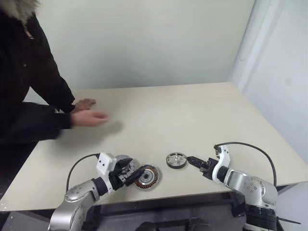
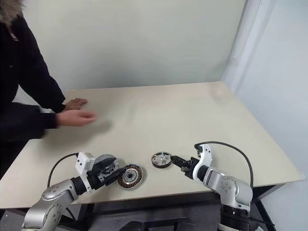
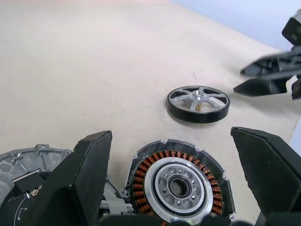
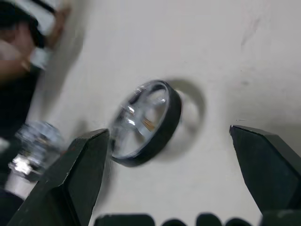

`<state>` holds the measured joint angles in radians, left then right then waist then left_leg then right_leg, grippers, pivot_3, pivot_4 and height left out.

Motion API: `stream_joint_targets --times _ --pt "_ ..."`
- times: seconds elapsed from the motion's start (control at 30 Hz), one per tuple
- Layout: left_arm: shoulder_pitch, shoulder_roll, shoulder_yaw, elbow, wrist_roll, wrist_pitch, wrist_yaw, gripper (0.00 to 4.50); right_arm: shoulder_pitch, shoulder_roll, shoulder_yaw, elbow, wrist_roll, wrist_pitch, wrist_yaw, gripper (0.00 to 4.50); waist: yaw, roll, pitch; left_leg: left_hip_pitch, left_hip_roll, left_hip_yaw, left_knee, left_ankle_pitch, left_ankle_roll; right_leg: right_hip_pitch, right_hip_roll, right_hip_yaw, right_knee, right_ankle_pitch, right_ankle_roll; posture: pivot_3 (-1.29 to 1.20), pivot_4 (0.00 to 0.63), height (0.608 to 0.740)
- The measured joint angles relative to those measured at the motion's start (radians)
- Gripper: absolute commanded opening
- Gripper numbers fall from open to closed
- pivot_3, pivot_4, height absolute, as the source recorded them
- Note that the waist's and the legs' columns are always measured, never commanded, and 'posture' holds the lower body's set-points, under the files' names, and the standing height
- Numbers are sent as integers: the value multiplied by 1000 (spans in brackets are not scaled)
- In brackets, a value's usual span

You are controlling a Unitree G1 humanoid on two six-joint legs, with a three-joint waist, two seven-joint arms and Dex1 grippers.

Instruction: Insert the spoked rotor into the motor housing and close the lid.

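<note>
Two grippers with fingers apart, left gripper (image 1: 137, 174) at motor housing (image 1: 146, 176), right gripper (image 1: 192, 161) just beside spoked rotor (image 1: 176, 160), both parts flat on table (image 1: 192, 115).

A pale beige table (image 1: 192, 115) with a smooth matte top stands against a plain off-white wall (image 1: 144, 38), while a white panel (image 1: 279, 62) rises along its right side, and soft, even light falls across the whole surface, casting only faint shadows.
</note>
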<state>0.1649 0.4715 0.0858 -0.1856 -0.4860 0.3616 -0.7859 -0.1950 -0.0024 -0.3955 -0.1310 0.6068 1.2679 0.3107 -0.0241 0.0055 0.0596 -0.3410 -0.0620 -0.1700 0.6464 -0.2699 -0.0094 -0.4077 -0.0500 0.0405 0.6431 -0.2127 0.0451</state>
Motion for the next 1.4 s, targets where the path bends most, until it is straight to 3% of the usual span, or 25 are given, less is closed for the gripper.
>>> stream_joint_targets --times 0.17,0.3,0.53,0.9,1.03,1.2,1.33,1.4 --pt "-6 8 13 0 -3 1 -6 4345 -46 98 -138 56 83 94 -86 4471 -3 4 -2 0 0 0 -1 0 0 -1 1 0 0 1 -2 0 0 740" --pt "1 29 20 -2 -29 23 -28 4345 -70 121 -160 82 107 125 -132 4471 -8 7 -3 0 0 1 -1 0 0 -1 1 0 0 1 -2 0 0 740" --pt "66 81 26 -32 -86 114 -72 4345 -72 125 -120 128 106 110 -169 4471 -27 9 -3 0 0 2 -2 0 0 -2 1 0 0 1 -2 0 0 740" --pt "79 79 21 -44 -82 129 -73 4345 -91 132 -35 181 106 32 -202 4471 -26 9 -3 0 0 2 -2 0 0 -2 1 0 0 1 -2 0 0 740" --pt "78 75 17 -44 -81 128 -73 4345 -98 134 -18 208 106 6 -209 3623 -26 9 -3 0 0 2 -2 0 0 -2 1 0 0 1 -2 0 0 740" --pt "78 69 13 -44 -78 125 -73 4345 -101 135 -12 231 106 -22 -224 1722 -26 9 -3 0 0 2 -2 0 0 -2 1 0 0 1 -2 0 0 740" --pt "79 66 12 -44 -77 119 -73 4345 -103 135 -7 227 121 -26 -225 477 -26 9 -4 1 1 2 -2 0 0 -2 1 0 0 1 -2 0 0 740" --pt "86 66 12 -44 -78 119 -73 4345 -103 135 -7 225 125 -21 -226 434 -26 10 -4 0 1 2 -2 0 0 -2 1 0 0 0 -3 0 0 740"
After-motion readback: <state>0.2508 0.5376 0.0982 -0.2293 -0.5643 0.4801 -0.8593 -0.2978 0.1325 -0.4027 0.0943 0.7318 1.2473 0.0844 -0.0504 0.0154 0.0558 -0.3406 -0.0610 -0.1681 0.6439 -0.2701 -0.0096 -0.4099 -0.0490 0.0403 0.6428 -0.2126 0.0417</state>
